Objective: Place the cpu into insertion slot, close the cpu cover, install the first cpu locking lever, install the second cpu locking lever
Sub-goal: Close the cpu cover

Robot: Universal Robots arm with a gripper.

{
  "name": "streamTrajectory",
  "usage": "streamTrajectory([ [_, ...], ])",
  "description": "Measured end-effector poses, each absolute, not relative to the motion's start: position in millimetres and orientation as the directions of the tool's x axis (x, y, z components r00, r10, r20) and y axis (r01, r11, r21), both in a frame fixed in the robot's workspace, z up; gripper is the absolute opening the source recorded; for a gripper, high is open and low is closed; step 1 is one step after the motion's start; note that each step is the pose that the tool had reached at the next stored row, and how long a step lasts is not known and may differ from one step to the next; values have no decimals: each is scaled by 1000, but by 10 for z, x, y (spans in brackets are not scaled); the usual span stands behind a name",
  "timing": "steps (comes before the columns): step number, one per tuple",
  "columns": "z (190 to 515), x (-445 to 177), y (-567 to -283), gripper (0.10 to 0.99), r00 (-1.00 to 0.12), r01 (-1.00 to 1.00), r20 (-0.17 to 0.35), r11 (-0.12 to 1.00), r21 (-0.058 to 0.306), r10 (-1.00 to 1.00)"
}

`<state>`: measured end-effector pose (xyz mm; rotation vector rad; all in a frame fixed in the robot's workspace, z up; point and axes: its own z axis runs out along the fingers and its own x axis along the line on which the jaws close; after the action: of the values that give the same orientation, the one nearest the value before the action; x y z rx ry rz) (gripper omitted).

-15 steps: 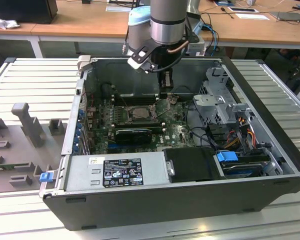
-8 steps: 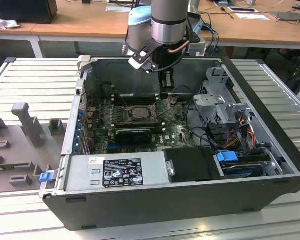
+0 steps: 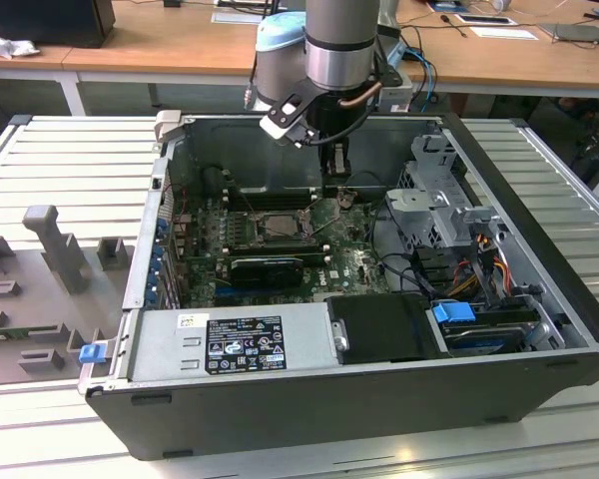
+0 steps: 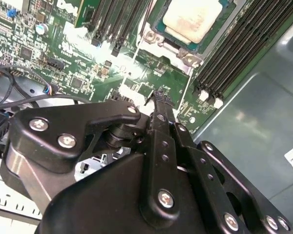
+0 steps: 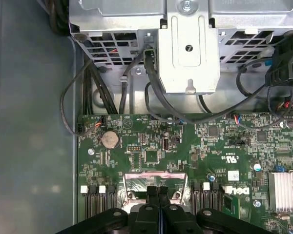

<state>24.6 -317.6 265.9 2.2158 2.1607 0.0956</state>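
Observation:
The cpu (image 4: pixel 193 17) lies flat in the insertion slot (image 3: pixel 278 227) on the green motherboard, its pale beige top showing. The cpu cover (image 3: pixel 326 210) stands raised and tilted at the slot's edge toward the exterior view's right. In the first wrist view the cpu cover (image 5: pixel 156 178) appears as a pale metal plate just beyond the fingertips. My gripper (image 3: pixel 336 183) hangs inside the case right above that raised cover. In both wrist views my gripper (image 4: pixel 158 97) (image 5: pixel 157 191) has its fingers pressed together with nothing between them.
Dark memory slots (image 4: pixel 234 53) flank the socket. A metal drive cage (image 5: pixel 188 44) with black cables (image 5: pixel 156 97) sits beyond the board. A heatsink (image 5: pixel 285 190), a black card (image 3: pixel 268 267) and the power supply (image 3: pixel 235 344) stand nearby. The case walls (image 3: pixel 150 230) close in all around.

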Motion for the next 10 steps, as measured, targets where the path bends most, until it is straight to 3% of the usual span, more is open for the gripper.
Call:
streamTrajectory([
  [10, 2571, 571, -3157, 106, 9, 998, 12, -10, 59, 1000],
])
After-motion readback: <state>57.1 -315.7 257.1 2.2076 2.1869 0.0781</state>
